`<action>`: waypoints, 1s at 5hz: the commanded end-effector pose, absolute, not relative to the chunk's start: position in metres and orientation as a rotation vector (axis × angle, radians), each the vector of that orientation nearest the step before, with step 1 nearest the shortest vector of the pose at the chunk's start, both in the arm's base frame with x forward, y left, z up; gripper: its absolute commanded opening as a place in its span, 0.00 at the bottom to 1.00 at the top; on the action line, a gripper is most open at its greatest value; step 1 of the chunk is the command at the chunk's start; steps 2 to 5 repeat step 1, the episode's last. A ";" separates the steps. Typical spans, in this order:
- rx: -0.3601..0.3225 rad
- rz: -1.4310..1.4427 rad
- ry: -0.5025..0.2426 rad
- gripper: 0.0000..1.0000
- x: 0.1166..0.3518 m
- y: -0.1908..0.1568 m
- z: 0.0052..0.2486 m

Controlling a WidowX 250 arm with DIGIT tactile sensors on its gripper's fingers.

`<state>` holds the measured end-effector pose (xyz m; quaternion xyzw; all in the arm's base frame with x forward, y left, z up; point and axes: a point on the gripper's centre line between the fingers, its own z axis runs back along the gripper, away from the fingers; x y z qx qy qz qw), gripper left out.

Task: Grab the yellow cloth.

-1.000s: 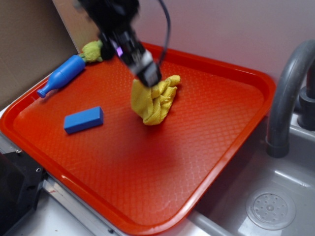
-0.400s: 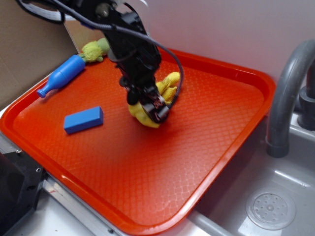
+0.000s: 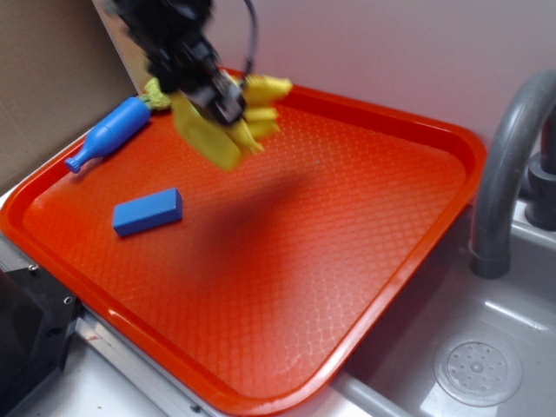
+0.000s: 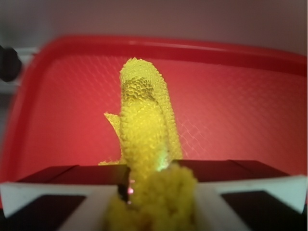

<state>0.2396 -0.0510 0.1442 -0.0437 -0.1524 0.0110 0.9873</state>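
Observation:
The yellow cloth hangs in the air above the back left of the red tray, bunched in folds, with my gripper shut on its upper part. In the wrist view the yellow cloth fills the gap between my jaws and droops away from the gripper over the tray. The fingertips themselves are visible on either side of the fabric.
A blue block lies on the tray's left side. A blue bottle-shaped toy and a yellow-green plush toy sit at the back left corner. A grey faucet and sink are to the right.
My gripper closed on the cloth on the tray's middle, then rose and moved back left with the cloth lifted off the tray.

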 end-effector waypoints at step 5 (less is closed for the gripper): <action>-0.176 0.153 -0.257 0.00 0.222 -0.074 0.245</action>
